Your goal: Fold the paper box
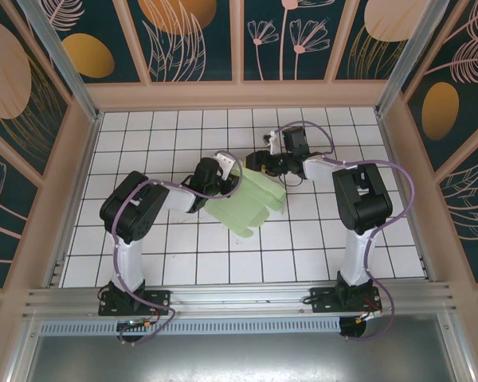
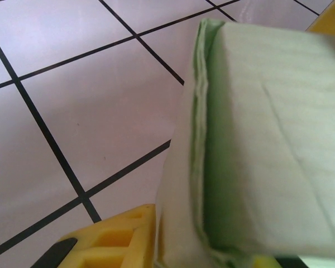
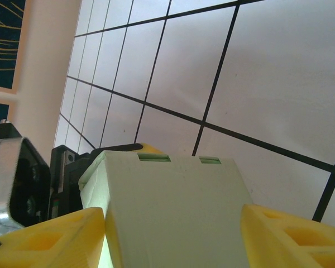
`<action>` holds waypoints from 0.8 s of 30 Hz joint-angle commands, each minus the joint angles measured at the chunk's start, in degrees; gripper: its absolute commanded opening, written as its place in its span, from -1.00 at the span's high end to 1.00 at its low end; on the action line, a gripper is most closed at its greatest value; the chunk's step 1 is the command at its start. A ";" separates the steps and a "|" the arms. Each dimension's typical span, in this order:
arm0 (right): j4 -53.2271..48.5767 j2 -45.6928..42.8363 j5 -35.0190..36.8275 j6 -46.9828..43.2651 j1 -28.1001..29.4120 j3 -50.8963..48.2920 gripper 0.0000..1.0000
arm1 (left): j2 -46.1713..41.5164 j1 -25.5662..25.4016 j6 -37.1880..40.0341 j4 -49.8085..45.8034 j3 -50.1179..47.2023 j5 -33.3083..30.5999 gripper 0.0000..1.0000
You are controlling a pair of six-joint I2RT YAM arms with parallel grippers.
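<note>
Currently, the paper box (image 1: 251,203) is raised over the centre of the tiled table (image 1: 143,135). Right gripper (image 3: 173,218) fingers clamp its two sides. Left gripper (image 1: 228,181) straddles its edge; grip state cannot be determined.

I am seeing the paper box (image 2: 268,139) running off the right and bottom edges of the left wrist view, blurring up close and probably covering one finger of the left gripper (image 1: 225,179). The right wrist view's bottom edge is cutting off the right gripper (image 3: 173,218) fingers (image 3: 50,240).

Bright, even overhead light; faint shadows on surface (image 1: 183,255). Left wrist view: paper box (image 2: 268,139) blurred, 3 o'clock.
</note>
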 commanded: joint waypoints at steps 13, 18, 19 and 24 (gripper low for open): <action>4.74 1.71 -5.61 4.58 0.43 -1.37 -0.25 | 4.51 -0.23 -3.94 3.00 4.54 -0.22 0.94; 7.62 1.93 -6.99 7.17 0.70 -2.20 -0.24 | 4.34 -0.26 -3.87 2.81 4.37 -0.52 1.00; 8.11 2.10 -7.18 7.71 0.97 -2.26 -0.22 | 4.29 -0.26 -3.87 2.86 4.40 -0.55 1.00; 12.14 2.76 -8.56 11.43 2.70 -3.18 -0.21 | 4.17 -0.27 -4.45 3.07 4.59 -0.43 1.00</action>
